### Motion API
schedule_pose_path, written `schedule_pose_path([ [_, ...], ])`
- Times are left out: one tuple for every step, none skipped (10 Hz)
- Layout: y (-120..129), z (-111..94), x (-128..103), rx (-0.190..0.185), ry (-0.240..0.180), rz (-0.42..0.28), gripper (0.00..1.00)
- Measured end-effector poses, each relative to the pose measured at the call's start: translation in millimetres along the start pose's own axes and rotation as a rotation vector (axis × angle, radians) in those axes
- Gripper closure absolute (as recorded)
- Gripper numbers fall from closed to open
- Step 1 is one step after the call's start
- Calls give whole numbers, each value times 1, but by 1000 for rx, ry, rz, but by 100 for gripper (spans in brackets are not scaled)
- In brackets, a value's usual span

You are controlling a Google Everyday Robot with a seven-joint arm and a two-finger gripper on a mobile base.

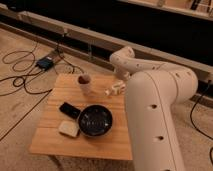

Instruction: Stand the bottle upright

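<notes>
The bottle (113, 91) is small, pale and whitish. It lies on its side on the wooden table (50, 137), near the far edge and just right of the cup. My gripper (121, 84) is at the end of the white arm, which bends down from its elbow (125, 57). It sits right at the bottle's right end, and I cannot tell whether it touches the bottle. The large white arm body (155, 120) hides the table's right side.
A pale cup (86, 84) with a dark reddish inside stands left of the bottle. A black bowl (95, 121), a flat black object (70, 110) and a pale block (69, 129) lie toward the front. Cables and a blue box (46, 63) are on the floor at left.
</notes>
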Motion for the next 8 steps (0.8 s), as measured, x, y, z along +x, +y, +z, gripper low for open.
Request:
schedule_pose_path([
  [7, 6, 6, 4, -1, -2, 35],
  [11, 12, 10, 9, 1, -3, 35],
  [16, 18, 14, 16, 3, -4, 35],
  [20, 24, 17, 23, 5, -7, 35],
  [25, 30, 19, 30, 5, -9, 35],
  [28, 35, 20, 42, 4, -10, 35],
  [32, 38, 20, 47, -1, -9, 35],
  [35, 41, 18, 58, -10, -2, 35],
])
